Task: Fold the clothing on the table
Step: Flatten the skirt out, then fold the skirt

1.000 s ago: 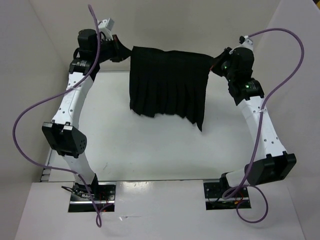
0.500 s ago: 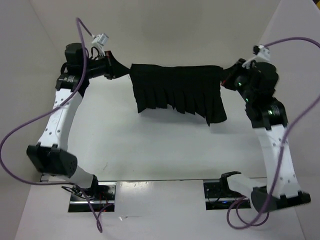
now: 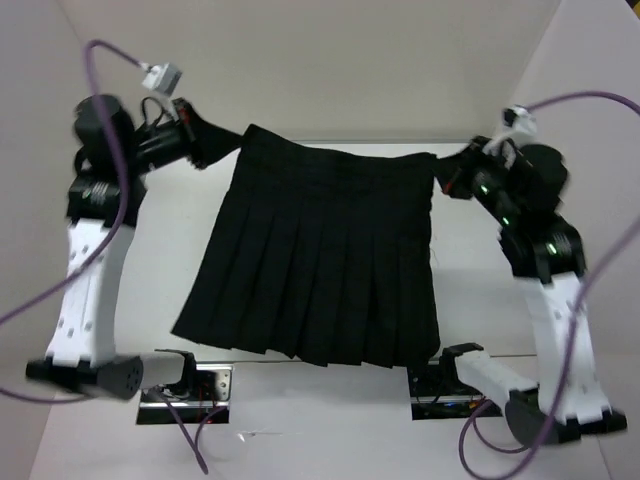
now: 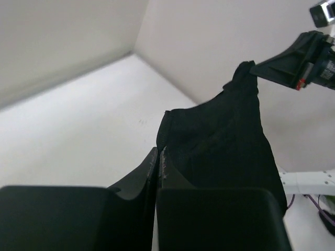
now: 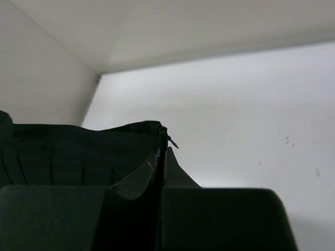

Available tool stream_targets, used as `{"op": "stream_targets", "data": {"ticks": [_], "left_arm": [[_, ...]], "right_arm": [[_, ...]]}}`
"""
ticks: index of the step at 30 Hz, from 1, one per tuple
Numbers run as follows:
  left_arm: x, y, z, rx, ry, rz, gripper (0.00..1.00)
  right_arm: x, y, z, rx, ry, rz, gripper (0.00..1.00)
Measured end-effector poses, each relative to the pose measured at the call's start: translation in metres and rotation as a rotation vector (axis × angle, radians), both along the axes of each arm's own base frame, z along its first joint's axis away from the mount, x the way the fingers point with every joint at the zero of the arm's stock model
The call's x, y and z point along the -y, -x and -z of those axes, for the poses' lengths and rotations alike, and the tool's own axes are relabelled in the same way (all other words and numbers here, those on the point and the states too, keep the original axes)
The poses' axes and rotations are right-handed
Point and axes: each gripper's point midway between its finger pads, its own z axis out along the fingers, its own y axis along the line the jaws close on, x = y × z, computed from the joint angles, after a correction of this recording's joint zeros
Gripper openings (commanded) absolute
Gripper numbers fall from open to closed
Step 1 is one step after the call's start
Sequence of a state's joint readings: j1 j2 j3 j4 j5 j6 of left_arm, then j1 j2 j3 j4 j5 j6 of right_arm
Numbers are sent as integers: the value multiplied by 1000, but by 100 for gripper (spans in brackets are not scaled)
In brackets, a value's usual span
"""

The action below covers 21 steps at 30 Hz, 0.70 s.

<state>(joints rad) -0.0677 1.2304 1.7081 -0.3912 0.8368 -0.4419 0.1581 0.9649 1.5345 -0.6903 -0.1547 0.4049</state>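
Left hand and right hand each clamped on a waistband corner of the black pleated skirt.
Each hand's fingers are pressed together on the fabric, the left on the skirt's left corner and the right on its right corner. The skirt hangs spread wide between them over the white desk, its pleats fanning out toward the desk's near edge.

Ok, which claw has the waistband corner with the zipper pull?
The right claw: a small zipper pull sticks out at the corner of the clothing it pinches. No zipper shows at the corner held by the left claw.
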Motion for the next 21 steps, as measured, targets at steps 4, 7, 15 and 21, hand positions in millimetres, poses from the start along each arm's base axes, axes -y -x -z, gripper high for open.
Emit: {"op": "stream_targets", "data": {"ticks": [4,7,15,21], "left_arm": [[-2,-107,94,-269,-26,-74,0],[-6,-180,206,-528,-58,-131,0],[-15,-253,385,-899,-103,-250,0],[-10,-275,350,-789,-55,-240,0]], "right_arm": [[-19,-82,83,-245,13,-28,0],[-28,-127,161,-434,31,-29,0],[-25,-180,270,-647,82,25,0],[-17,-196,267,-610,95,69,0]]}}
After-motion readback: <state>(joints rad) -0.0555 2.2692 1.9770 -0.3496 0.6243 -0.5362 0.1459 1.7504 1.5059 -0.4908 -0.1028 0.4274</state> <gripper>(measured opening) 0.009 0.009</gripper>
